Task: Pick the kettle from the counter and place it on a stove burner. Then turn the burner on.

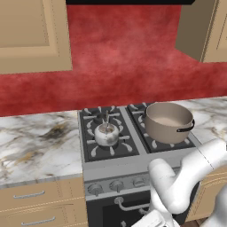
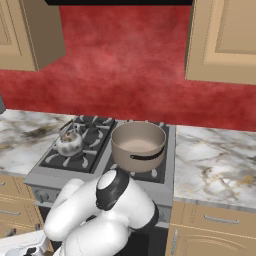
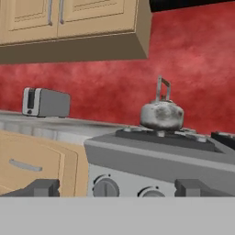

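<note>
Since the kettle (image 1: pixel 106 134) already sits upright on the front-left stove burner (image 1: pixel 107 142), placing looks done, and the gripper (image 3: pixel 117 188), jaws spread wide and empty, hangs low before the stove front facing a knob (image 3: pixel 106 187), likely to light that burner. Beside it stands a tan pot (image 1: pixel 169 122); marble counter (image 1: pixel 35 144) and red wall surround.

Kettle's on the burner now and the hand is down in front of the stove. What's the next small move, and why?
Probably ease the open gripper forward onto the round grey knob directly ahead: the small silvery kettle already sits on the black-grated burner, so only switching on is left.
</note>
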Motion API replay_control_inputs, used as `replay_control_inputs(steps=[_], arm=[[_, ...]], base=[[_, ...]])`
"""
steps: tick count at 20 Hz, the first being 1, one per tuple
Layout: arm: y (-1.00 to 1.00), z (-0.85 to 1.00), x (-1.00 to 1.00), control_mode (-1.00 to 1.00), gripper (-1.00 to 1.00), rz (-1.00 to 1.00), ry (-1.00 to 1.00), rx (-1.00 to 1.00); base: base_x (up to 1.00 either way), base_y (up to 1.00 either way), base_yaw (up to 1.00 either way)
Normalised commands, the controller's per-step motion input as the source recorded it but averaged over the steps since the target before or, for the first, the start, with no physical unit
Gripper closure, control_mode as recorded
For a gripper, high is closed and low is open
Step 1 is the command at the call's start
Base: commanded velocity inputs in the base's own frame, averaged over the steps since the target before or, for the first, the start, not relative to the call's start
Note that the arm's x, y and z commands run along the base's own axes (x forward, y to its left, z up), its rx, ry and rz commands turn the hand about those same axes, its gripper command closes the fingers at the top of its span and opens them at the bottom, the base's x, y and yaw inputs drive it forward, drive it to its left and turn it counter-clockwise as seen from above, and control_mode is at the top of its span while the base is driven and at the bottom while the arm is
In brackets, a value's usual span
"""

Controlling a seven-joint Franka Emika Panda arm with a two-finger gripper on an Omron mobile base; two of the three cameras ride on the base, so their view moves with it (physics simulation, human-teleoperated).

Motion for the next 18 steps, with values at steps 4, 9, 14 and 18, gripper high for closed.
replay_control_inputs(steps=[4,9,14,18], arm=[[0.01,0.0,0.08,-1.0,-1.0,0.0,0.0,0.0],[0.07,0.0,0.31,-1.0,-1.0,-0.02,0.0,0.0],[0.08,0.0,0.42,-1.0,-1.0,-0.03,0.0,0.03],[0.16,0.0,0.4,-1.0,-1.0,-0.05,0.02,0.11]], base=[[0.0,0.0,0.0],[0.0,0.0,0.0],[0.0,0.0,0.0],[0.0,0.0,0.0]])
